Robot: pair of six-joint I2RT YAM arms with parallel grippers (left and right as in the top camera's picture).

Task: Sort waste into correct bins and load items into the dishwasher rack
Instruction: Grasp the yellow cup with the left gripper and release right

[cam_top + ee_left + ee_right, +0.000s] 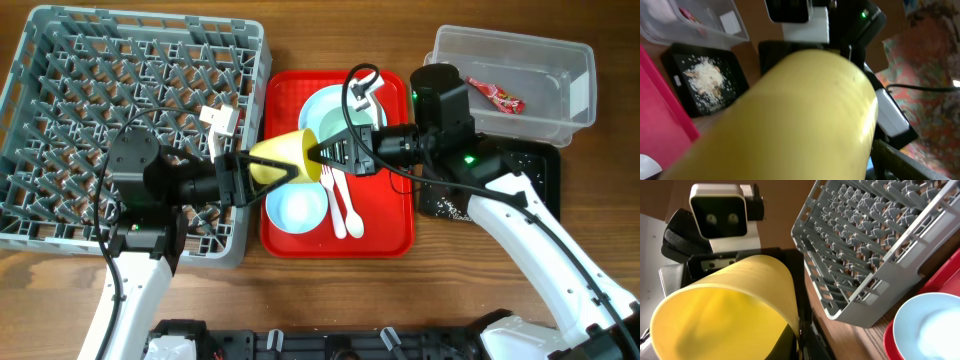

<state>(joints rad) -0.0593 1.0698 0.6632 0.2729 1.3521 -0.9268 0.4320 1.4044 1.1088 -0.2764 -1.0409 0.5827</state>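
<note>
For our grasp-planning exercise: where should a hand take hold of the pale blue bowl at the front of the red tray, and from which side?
Its rim, from straight above: the bowl sits upright and open, so one finger can go inside, one outside. Probably pick the front edge, since white cutlery lies close on its right.

Blocked: over red tray (395, 235), left end effector (262, 170), right end effector (325, 155) and yellow cup (285, 155) meet. Open: table (330, 35) behind tray.
</note>
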